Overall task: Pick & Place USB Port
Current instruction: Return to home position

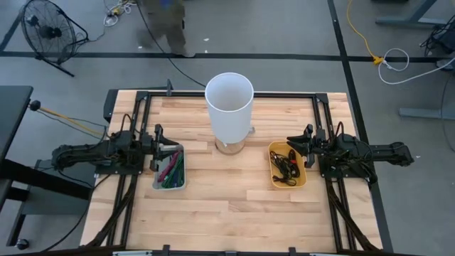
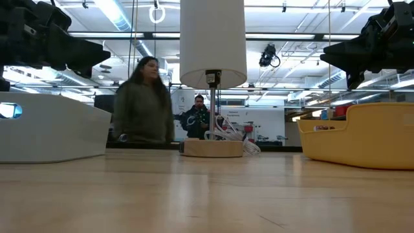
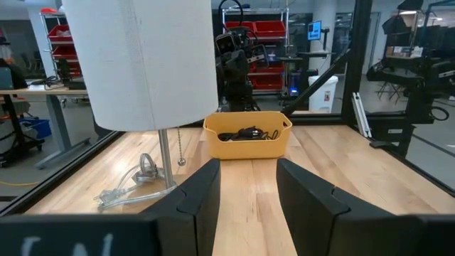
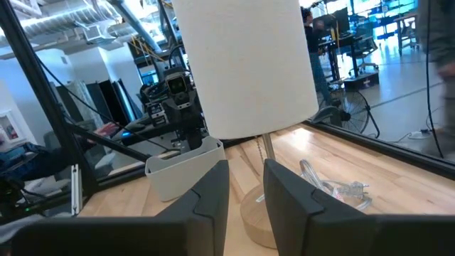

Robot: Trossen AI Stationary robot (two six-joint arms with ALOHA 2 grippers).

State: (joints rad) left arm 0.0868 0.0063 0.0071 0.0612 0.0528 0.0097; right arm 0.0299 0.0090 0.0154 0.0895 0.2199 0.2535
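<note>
A yellow bin (image 1: 287, 166) right of the lamp holds black cables (image 1: 285, 164); in the left wrist view the yellow bin (image 3: 247, 136) shows them too. A white bin (image 1: 169, 169) left of the lamp holds green and red cables (image 1: 171, 168). No single USB part can be told apart. My left gripper (image 1: 162, 148) hovers open at the white bin's far left edge, pointing right; its open fingers (image 3: 247, 192) hold nothing. My right gripper (image 1: 293, 144) hovers open over the yellow bin's far edge, pointing left, and is also empty (image 4: 246, 186).
A table lamp with a tall white shade (image 1: 229, 99) stands on a round wooden base (image 1: 229, 147) between the bins. Its clear cord and plug (image 3: 131, 186) lie on the table beside the base. A person (image 2: 143, 100) moves in the room beyond the table's far edge.
</note>
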